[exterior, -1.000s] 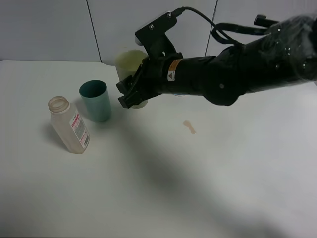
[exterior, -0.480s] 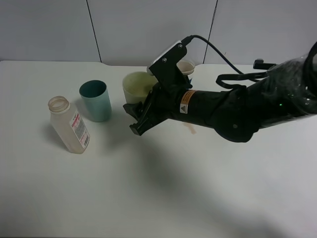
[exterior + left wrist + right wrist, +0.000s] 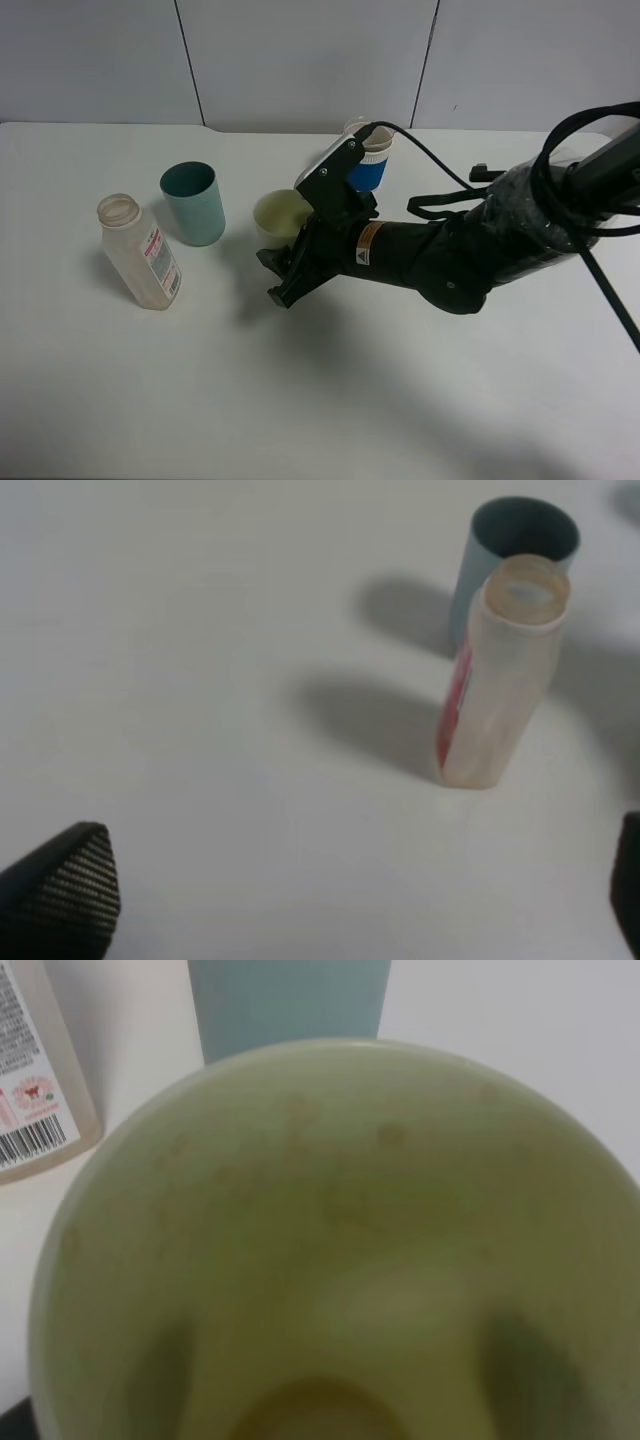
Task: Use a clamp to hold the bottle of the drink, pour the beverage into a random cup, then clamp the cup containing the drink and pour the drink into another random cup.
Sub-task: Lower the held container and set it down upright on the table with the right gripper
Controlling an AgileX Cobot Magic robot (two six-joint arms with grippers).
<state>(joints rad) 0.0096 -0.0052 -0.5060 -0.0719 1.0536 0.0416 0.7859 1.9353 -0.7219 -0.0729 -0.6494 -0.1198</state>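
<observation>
Gripping the yellow cup point(image 3: 279, 213) with jaws closed on its wall, our right clamp point(image 3: 285, 268) holds it near table point(image 3: 300, 400) centre. The left clamp point(image 3: 330, 890) hangs with jaws apart, empty. At the clamp's nine o'clock stand the teal cup point(image 3: 193, 203) and bottle point(image 3: 139, 251); at one o'clock, the blue cup point(image 3: 367, 160). We judge the cup light, thin and slippery: grip mid-wall, gently. A little brown drink point(image 3: 305, 1410) sits inside.

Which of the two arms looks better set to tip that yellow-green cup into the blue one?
The right. Its fingers already grip the yellow-green cup beside the blue cup; the left hangs open near the bottle.
</observation>
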